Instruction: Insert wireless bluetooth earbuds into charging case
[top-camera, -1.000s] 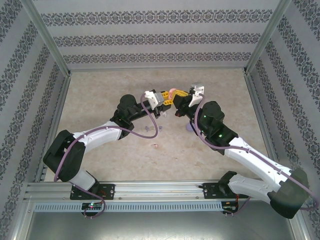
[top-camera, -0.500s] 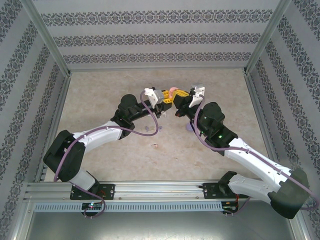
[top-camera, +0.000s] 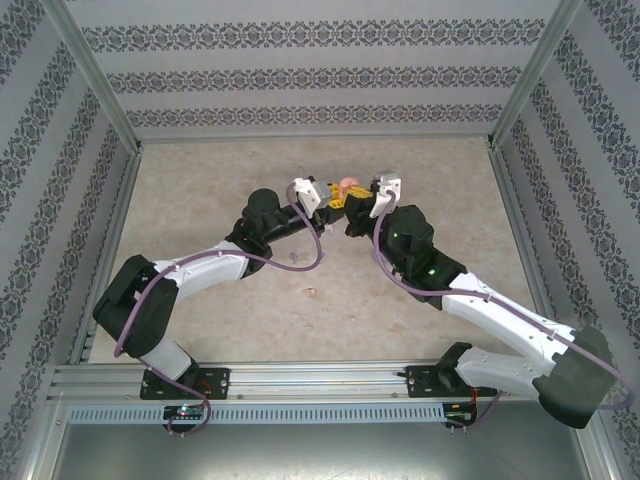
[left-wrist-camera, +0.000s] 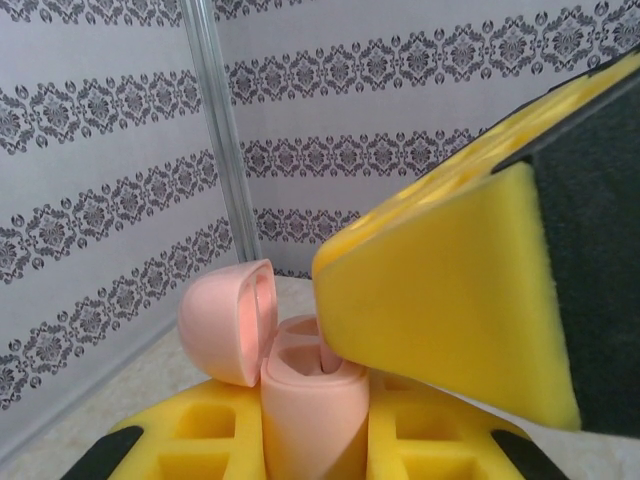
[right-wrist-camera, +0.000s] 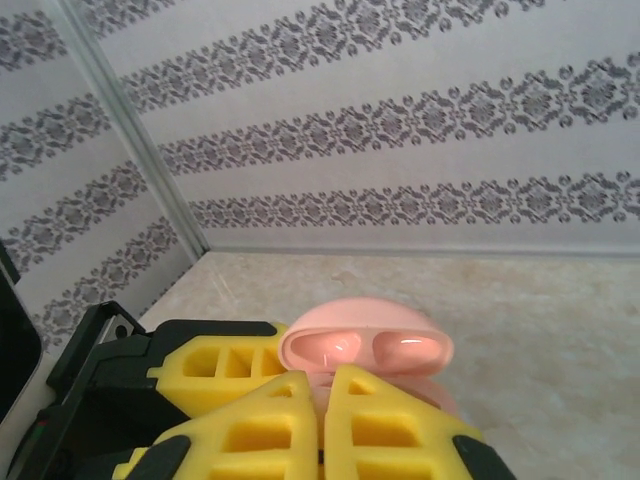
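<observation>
A pink charging case (left-wrist-camera: 315, 410) stands upright with my left gripper (left-wrist-camera: 315, 445) shut on its body. Its lid (left-wrist-camera: 225, 320) hangs open to the left. From above, the case (top-camera: 347, 184) sits raised over the table's middle, between my left gripper (top-camera: 337, 199) and my right gripper (top-camera: 353, 200). The right gripper's yellow finger (left-wrist-camera: 450, 300) presses down on the case's opening. A pink earbud stem (left-wrist-camera: 330, 358) shows under its tip, in a slot. In the right wrist view my right gripper (right-wrist-camera: 320, 400) has its jaws almost together, just before the open case (right-wrist-camera: 365, 350).
A pale purple earbud (top-camera: 293, 258) and a pink earbud (top-camera: 311, 292) lie loose on the beige table (top-camera: 200, 190) in front of the left forearm. Patterned walls and metal posts enclose the table on three sides.
Both wrists have sunk slightly. The right gripper was already beside the case, and its fingertips are still at the case.
</observation>
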